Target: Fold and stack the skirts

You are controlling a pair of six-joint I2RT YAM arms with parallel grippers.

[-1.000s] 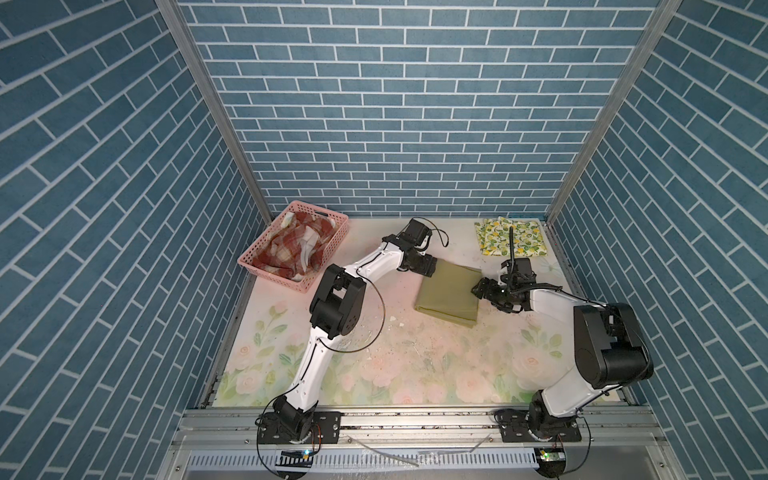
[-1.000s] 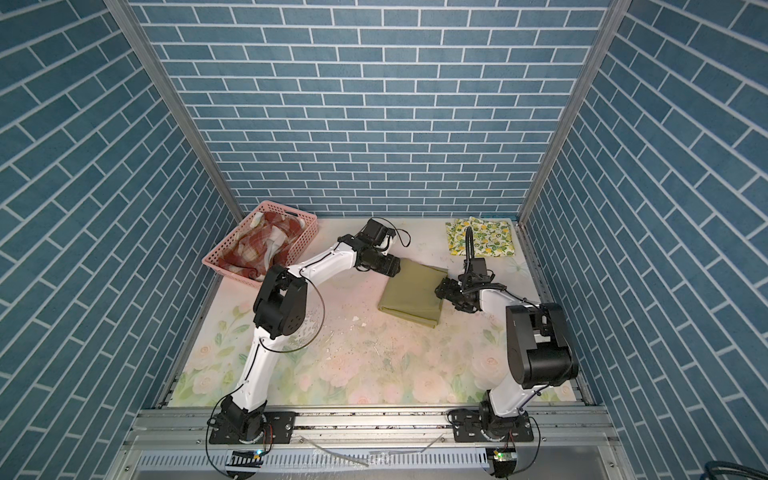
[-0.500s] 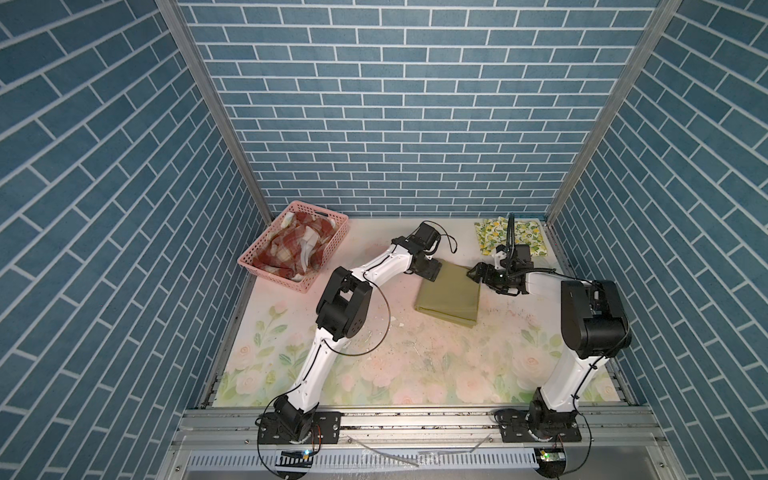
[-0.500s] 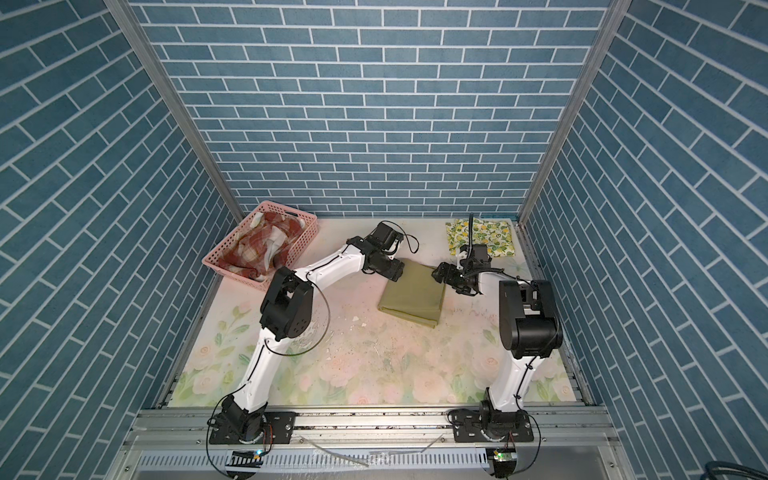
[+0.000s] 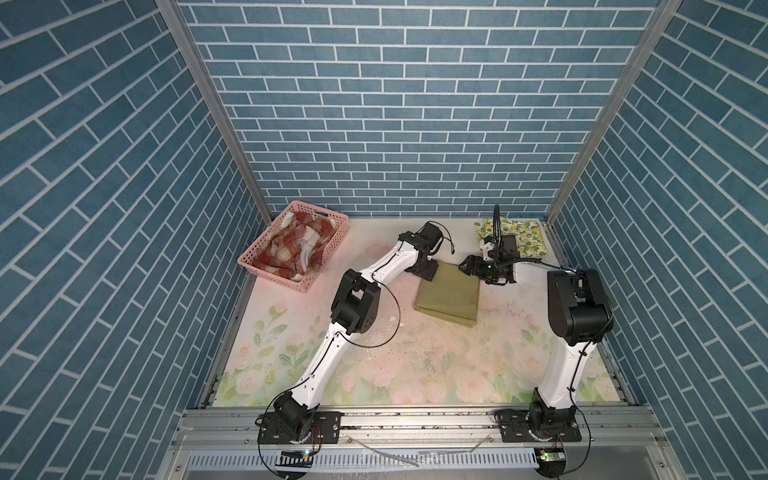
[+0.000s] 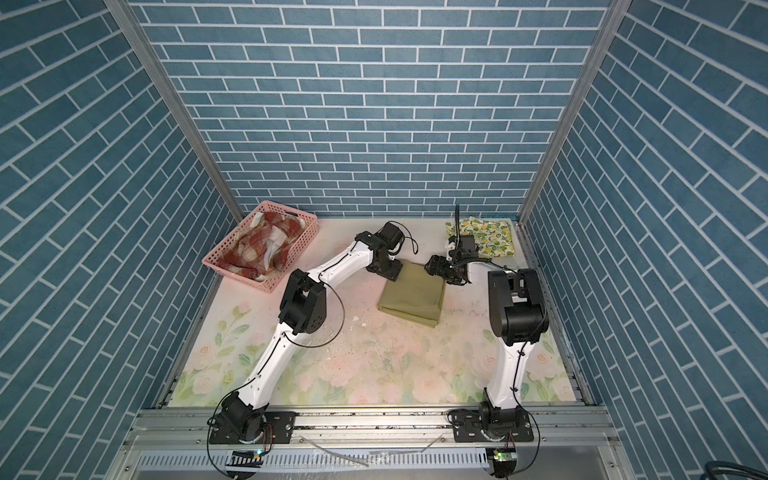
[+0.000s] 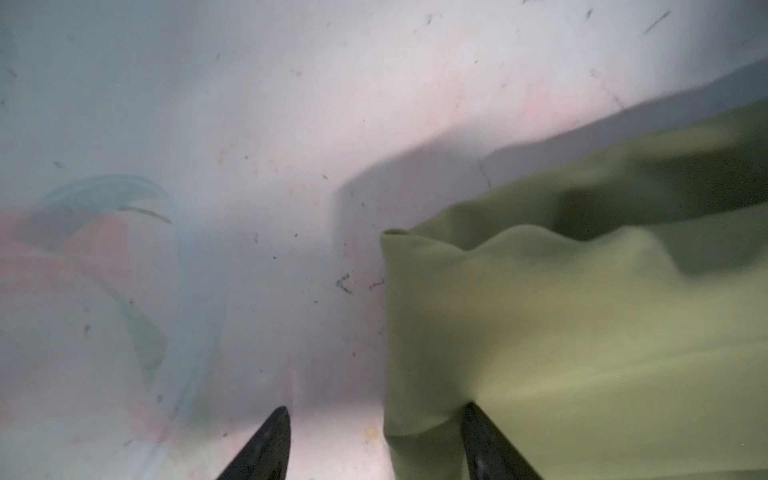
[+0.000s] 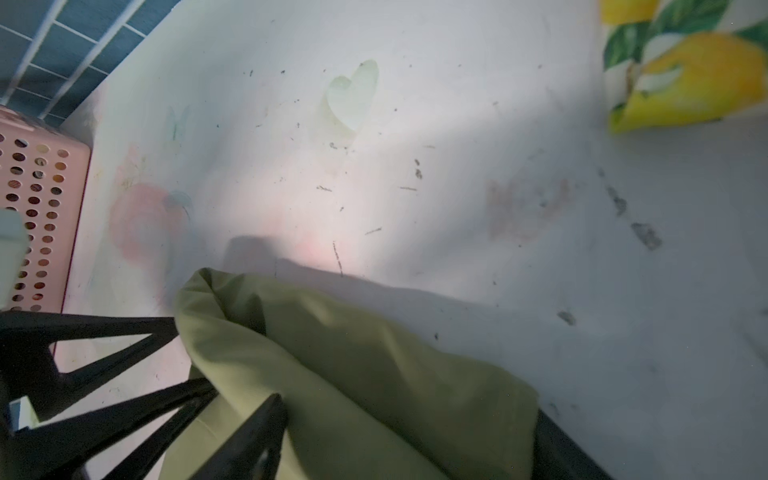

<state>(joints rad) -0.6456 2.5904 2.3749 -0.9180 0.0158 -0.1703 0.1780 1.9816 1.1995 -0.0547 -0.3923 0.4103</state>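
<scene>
table covering [image 5: 415,374]: under everything, wall to wall.
basket [image 5: 270,277]: far left corner, on the covering.
skirt heap [image 5: 286,251]: inside the basket.
middle skirt [image 5: 449,297]: flat on the covering, right of the basket, well apart from it.
corner skirt [image 5: 528,241]: far right corner, behind the middle skirt, not touching it.
left gripper [image 5: 428,274]: at the middle skirt's far left corner.
right gripper [image 5: 464,266]: at its far right corner, before the corner skirt.
</scene>
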